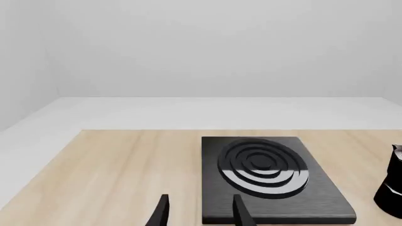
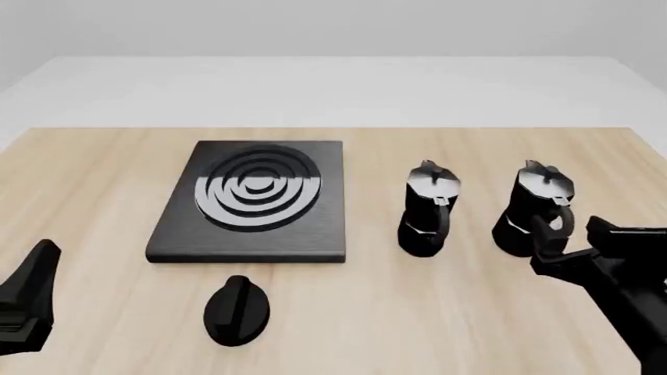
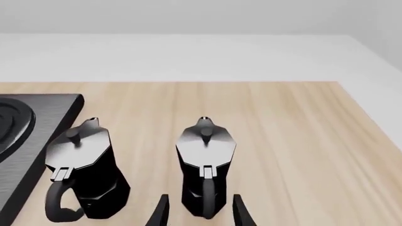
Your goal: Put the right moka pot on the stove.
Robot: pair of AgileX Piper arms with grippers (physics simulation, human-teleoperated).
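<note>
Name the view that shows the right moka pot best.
The right wrist view: the right moka pot sits whole and central, lid, knob and handle facing the open right claw. The front view shows it partly behind that claw. The left wrist view misses it, catching only the other pot's edge.

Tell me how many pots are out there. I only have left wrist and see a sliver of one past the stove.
Observer: Two. The left pot and the right pot stand side by side, to the right of the stove.
Operator: Where's the right gripper?
Observer: The right gripper is open, on the near side of the right pot and lined up with its handle.
Operator: Anything else near the stove?
Observer: A knob lies on the table in front of the stove, apart from it.
</note>
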